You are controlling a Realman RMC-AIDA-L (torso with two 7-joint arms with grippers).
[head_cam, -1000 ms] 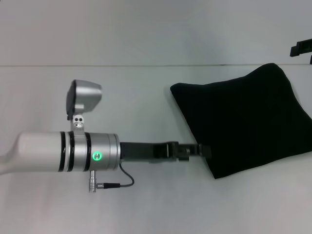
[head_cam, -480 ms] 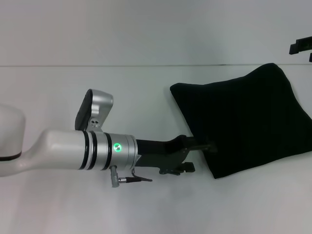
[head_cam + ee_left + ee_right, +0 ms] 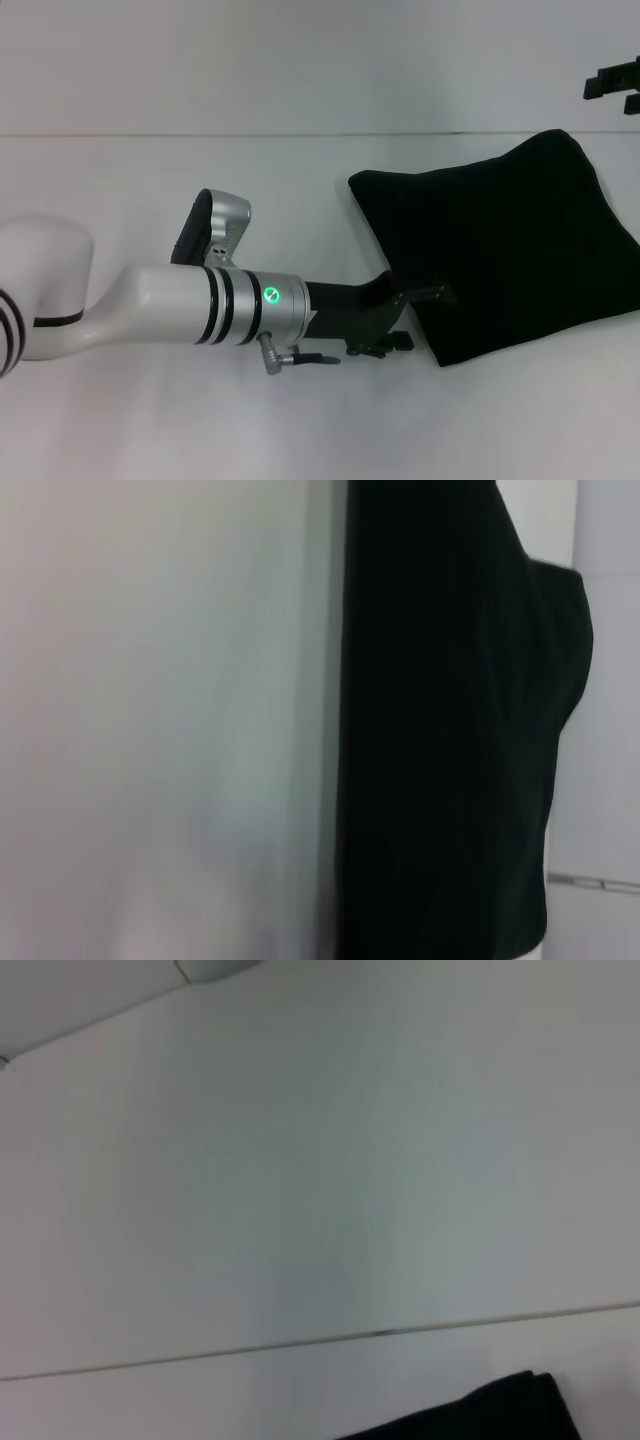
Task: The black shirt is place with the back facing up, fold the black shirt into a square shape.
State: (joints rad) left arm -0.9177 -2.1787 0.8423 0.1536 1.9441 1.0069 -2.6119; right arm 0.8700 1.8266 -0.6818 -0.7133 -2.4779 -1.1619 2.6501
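The light is bright, flat and even, coming from overhead, and the white table (image 3: 300, 60) looks pale grey-white with no hard glare. Shadows are soft: a faint one lies under the left arm (image 3: 150, 310) and a thin dark rim along the near edge of the black shirt (image 3: 500, 250). The shirt is so dark that its folds barely show. The head view is mostly sharp, the left arm slightly blurred. The left wrist view is smeared and out of focus, the shirt (image 3: 450, 740) a blurred slab. The right wrist view is soft and hazy.
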